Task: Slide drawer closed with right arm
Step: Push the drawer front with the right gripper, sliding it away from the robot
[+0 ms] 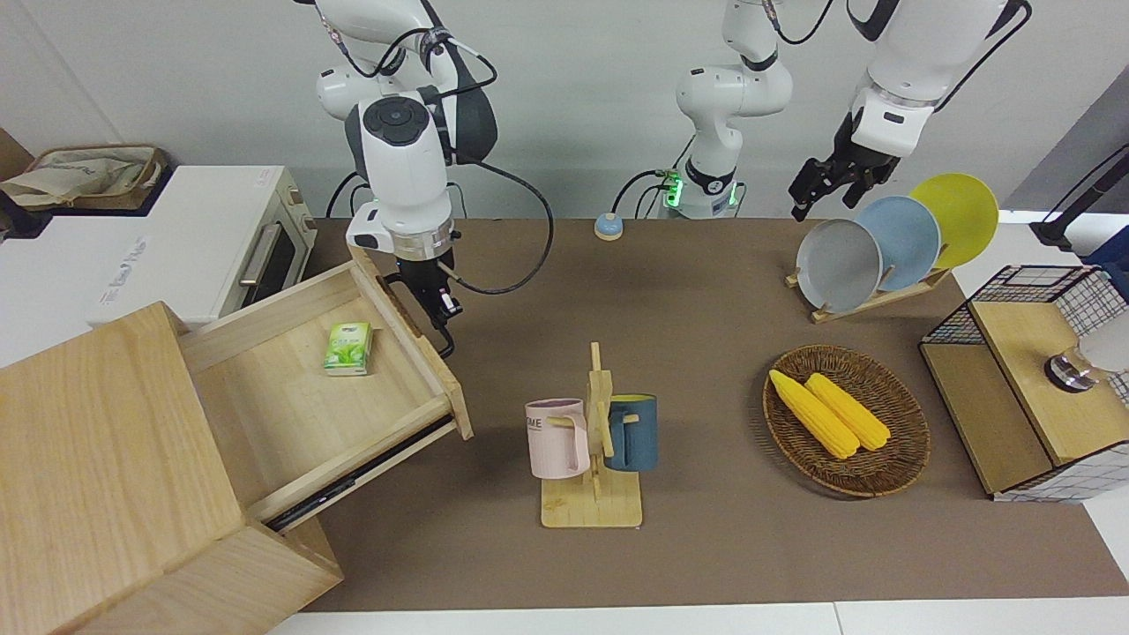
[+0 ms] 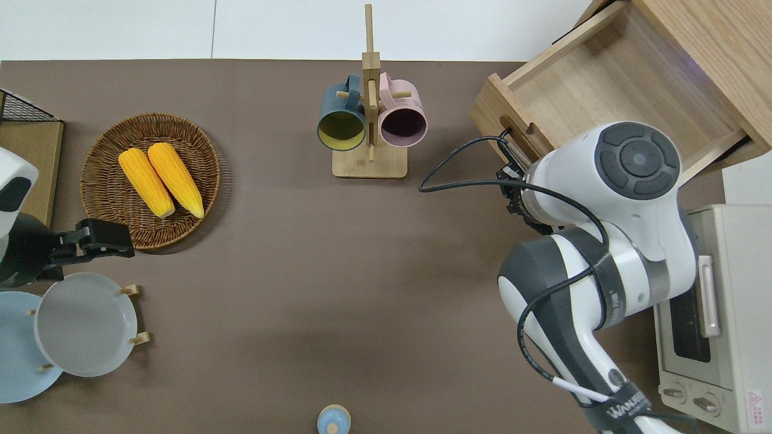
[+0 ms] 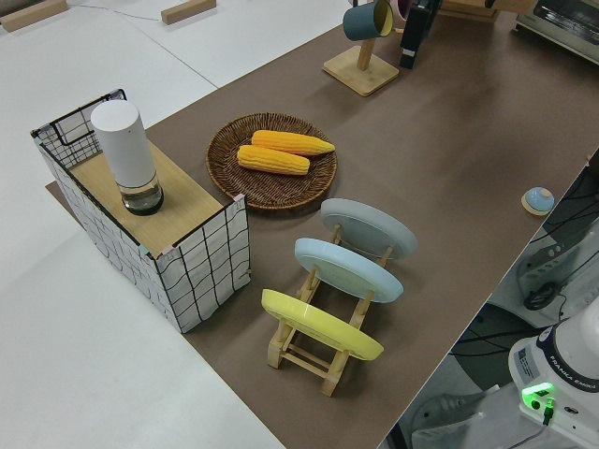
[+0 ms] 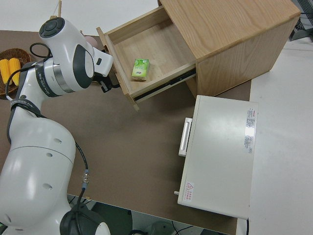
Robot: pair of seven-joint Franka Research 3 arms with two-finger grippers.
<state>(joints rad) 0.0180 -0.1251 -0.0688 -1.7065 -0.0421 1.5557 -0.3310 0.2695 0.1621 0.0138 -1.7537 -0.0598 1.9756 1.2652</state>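
The light-wood drawer (image 1: pixel 291 397) stands partly pulled out of the big cabinet (image 1: pixel 97 459) at the right arm's end of the table. A small green packet (image 1: pixel 347 348) lies inside it. The drawer's black bar handle (image 1: pixel 444 342) is on its front panel (image 1: pixel 414 344). My right gripper (image 1: pixel 444 310) is shut and empty, its tip against the drawer front at the handle. In the overhead view the arm hides the packet and part of the gripper; the drawer (image 2: pixel 609 90) shows there. The right side view shows the gripper (image 4: pixel 108 82) at the drawer front. The left arm is parked.
A mug rack (image 1: pixel 593 441) with two mugs stands near the drawer's front corner. A basket of corn (image 1: pixel 845 419), a plate rack (image 1: pixel 882 242) and a wire-mesh box (image 1: pixel 1032 379) are toward the left arm's end. A white toaster oven (image 1: pixel 220 238) sits beside the cabinet.
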